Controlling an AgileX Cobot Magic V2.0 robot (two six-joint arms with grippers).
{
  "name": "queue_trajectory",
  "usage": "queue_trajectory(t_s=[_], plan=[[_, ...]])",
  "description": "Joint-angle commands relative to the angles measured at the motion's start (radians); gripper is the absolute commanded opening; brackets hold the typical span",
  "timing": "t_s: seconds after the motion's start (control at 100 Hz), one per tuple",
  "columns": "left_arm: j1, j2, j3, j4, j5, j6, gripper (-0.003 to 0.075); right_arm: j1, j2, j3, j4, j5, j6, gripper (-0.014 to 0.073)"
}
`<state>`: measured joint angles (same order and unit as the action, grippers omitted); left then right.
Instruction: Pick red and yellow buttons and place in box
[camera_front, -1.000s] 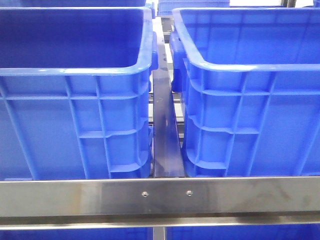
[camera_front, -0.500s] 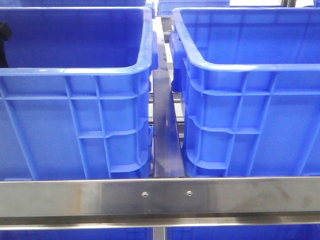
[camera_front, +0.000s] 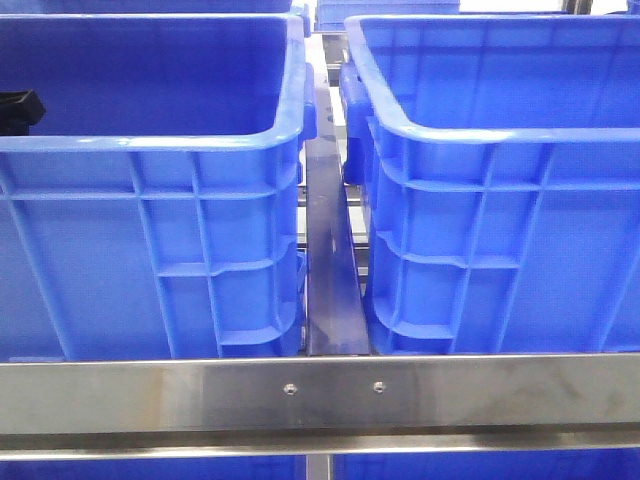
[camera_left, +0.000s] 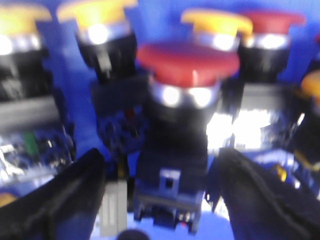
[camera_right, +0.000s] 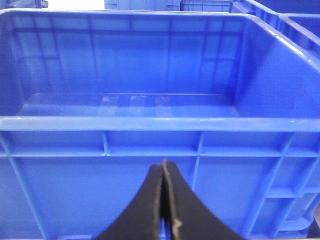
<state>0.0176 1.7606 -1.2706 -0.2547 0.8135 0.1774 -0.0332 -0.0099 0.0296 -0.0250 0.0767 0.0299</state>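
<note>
In the front view two large deep blue plastic crates with ribbed outer walls and thick rolled rims stand side by side, the left blue crate (camera_front: 150, 135) filling the left half of the frame and the right blue crate (camera_front: 500, 135) the right half, kept apart by a narrow dark metal rail (camera_front: 328, 260) that runs up the centre. A brushed steel crossbar with two small screws (camera_front: 320, 392) spans the lower edge of the frame in front of both crates. At the far left edge, just above the near rim of the left crate, a small black part of the left arm (camera_front: 18, 108) shows inside that crate. The left wrist view is blurred: the left pincer (camera_left: 160, 200) is released, its two black fingers (camera_left: 60, 200) spread wide at the lower corners, and between them, lower centre, sits a mushroom-headed red push button with a chrome collar and black switch body (camera_left: 187, 62); the fingers stand apart from it on either side. More red and yellow buttons (camera_left: 216, 21) of the same kind crowd the upper frame on a blue floor. In the right wrist view the right pincer (camera_right: 164, 210) is clenched, black fingers pressed together on nothing at bottom centre, before the ribbed near wall of a blue crate.
</note>
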Motion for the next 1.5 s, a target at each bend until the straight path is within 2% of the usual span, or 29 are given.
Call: queue_trajectory(t_s=[0.0, 0.08, 0.25, 0.35, 0.49, 0.74, 0.92, 1.11, 1.49], plan=[[0.002, -0.042, -0.036, -0.027, -0.041, 0.0, 0.0435, -0.002, -0.024, -0.017, -0.011, -0.087, -0.006, -0.0071], [0.002, -0.042, -0.036, -0.027, -0.05, 0.0, 0.0379, -0.002, -0.024, -0.017, -0.011, -0.087, -0.006, -0.0071], [0.002, -0.042, -0.036, -0.027, -0.051, 0.002, 0.0211, -0.002, -0.024, -0.017, -0.011, -0.087, -0.006, -0.0071], [0.002, -0.042, -0.036, -0.028, -0.055, 0.026, 0.0159, -0.002, -0.024, -0.017, -0.011, -0.087, -0.006, -0.0071], [0.002, -0.063, -0.036, -0.049, -0.057, 0.043, 0.0157, -0.002, -0.024, -0.017, -0.011, -0.087, -0.006, -0.0071], [0.002, -0.203, -0.036, -0.221, -0.046, 0.209, 0.0157, -0.002, -0.024, -0.017, -0.011, -0.087, -0.006, -0.0071], [-0.025, -0.303, -0.034, -0.261, -0.015, 0.211, 0.0157, -0.002, -0.024, -0.017, -0.011, -0.087, -0.006, -0.0071], [-0.138, -0.369, -0.034, -0.261, -0.013, 0.211, 0.0157, -0.002, -0.024, -0.017, -0.011, -0.087, -0.006, -0.0071], [-0.472, -0.376, -0.034, -0.288, -0.027, 0.211, 0.0157, -0.002, -0.024, -0.017, -0.011, -0.087, -0.006, -0.0071]])
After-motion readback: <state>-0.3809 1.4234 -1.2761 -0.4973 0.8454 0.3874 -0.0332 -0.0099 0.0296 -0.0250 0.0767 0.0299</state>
